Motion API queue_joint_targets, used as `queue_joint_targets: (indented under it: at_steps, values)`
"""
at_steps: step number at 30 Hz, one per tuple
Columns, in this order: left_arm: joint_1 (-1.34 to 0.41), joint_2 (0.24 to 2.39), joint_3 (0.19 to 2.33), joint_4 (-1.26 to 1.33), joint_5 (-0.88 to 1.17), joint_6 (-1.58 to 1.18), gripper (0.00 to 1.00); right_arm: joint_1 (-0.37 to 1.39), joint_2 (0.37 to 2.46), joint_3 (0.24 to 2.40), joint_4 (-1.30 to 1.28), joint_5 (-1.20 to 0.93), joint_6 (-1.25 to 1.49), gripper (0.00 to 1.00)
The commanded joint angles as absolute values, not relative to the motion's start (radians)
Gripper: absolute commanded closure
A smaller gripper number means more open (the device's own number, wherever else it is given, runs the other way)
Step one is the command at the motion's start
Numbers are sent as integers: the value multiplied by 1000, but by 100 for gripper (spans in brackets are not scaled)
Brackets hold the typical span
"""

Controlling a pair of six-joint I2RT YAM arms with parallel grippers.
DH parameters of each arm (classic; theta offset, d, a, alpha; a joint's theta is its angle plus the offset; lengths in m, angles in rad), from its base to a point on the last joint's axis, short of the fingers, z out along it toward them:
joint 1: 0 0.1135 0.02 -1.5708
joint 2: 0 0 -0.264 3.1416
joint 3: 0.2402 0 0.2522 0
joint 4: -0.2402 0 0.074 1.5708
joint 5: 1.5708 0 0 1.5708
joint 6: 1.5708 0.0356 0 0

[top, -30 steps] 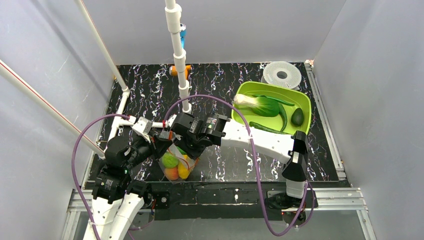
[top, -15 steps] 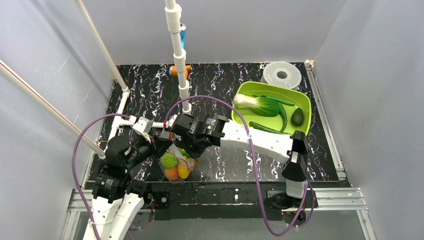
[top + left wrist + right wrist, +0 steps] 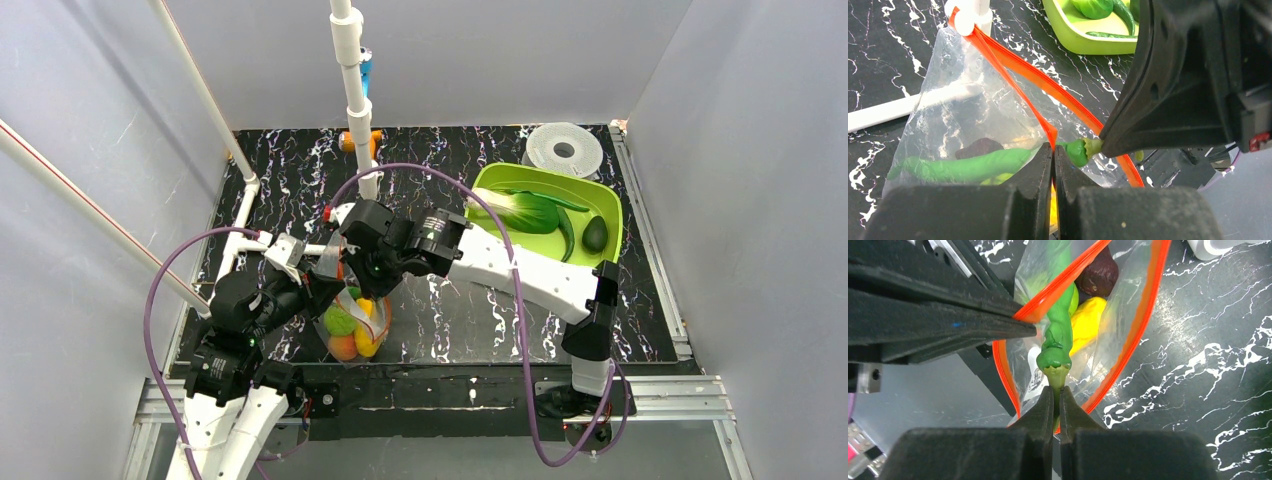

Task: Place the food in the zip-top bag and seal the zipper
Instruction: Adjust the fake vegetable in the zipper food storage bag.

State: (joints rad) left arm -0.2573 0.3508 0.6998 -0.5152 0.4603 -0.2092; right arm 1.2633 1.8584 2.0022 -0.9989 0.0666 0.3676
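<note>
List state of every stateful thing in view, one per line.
zip-top bag: open, mouth spread
zipper: unsealed, two strips apart
green pod: mostly in bag, stem end at the mouth
left gripper: shut on zipper
right gripper: shut on green pod stem
lime-green tray: holds avocado, leafy vegetable

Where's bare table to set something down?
Back left, between the wall pipe and the white post; back centre, between post and green tray; front, between bag and right arm's base. Crowded around the bag and inside the tray.
</note>
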Motion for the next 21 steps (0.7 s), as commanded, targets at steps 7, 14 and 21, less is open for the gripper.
queue_joint_targets:
  at_steps: [7,14,21]
  values:
    - [-256,341,693,-497,471,-205,100,1239,1902,1953,-898,30,488,99]
    - [-256,318,695,-500,455,-204,100,1250,1897,1865,-834,44,518,99]
    - [-256,314,694,-499,449,-206,100,1258,1854,1885,-837,-86,546,91]
